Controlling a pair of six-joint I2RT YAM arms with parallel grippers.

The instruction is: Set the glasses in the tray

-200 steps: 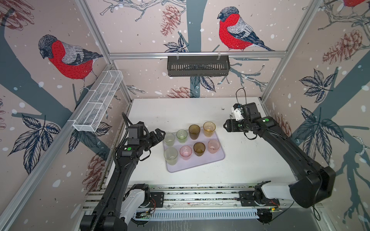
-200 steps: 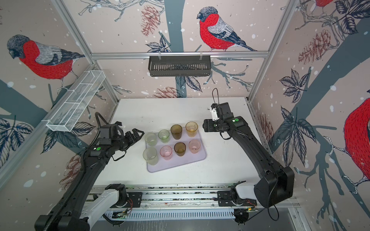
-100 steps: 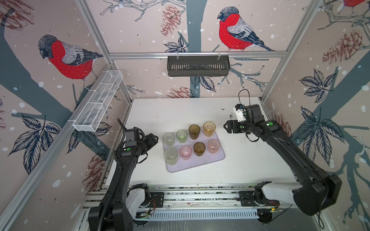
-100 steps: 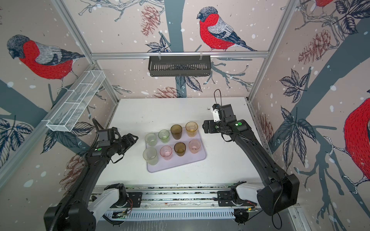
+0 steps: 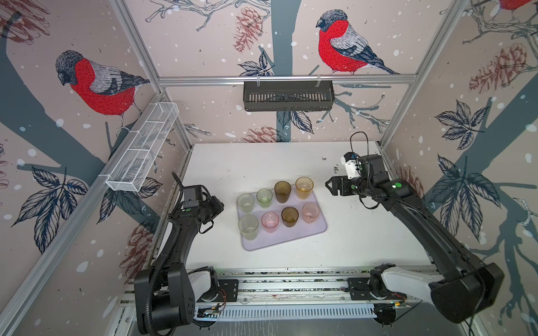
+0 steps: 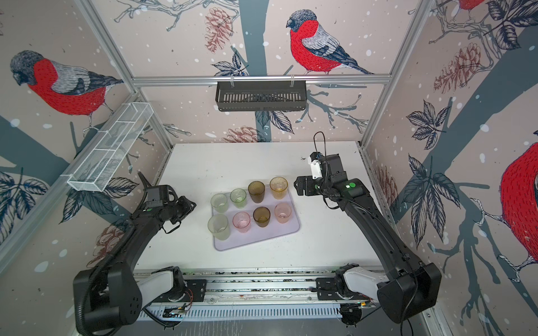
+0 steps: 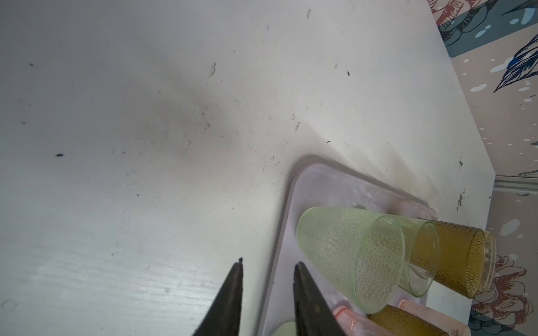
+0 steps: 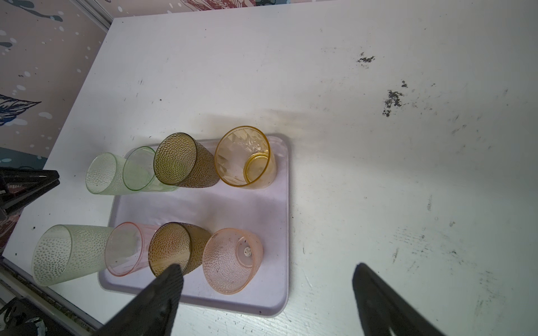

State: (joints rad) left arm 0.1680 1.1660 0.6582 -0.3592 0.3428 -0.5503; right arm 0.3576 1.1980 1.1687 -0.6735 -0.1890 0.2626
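Observation:
Several tinted glasses stand upright in two rows on the lavender tray (image 5: 308, 234) in both top views. The back row holds a pale green glass (image 5: 246, 202), a green one (image 5: 264, 197), a brown one (image 5: 282, 191) and an amber one (image 5: 304, 187). In the front row are pale green (image 5: 248, 227), pink (image 5: 270, 221), brown (image 5: 290, 216) and peach (image 5: 310, 213). My left gripper (image 5: 220, 204) hovers left of the tray; its jaws (image 7: 269, 261) keep a narrow gap with nothing in it. Right of the amber glass, my right gripper (image 5: 329, 186) stands wide open and empty (image 8: 267, 266).
A black slotted basket (image 5: 288, 96) hangs on the back wall and a white wire basket (image 5: 142, 148) on the left wall. The white table (image 5: 262, 163) is walled on three sides. The arms' base rail (image 5: 291, 291) runs along the front edge.
My left gripper has drawn back to the left, away from the pale green glasses, and its jaws have narrowed. The right gripper has opened wider.

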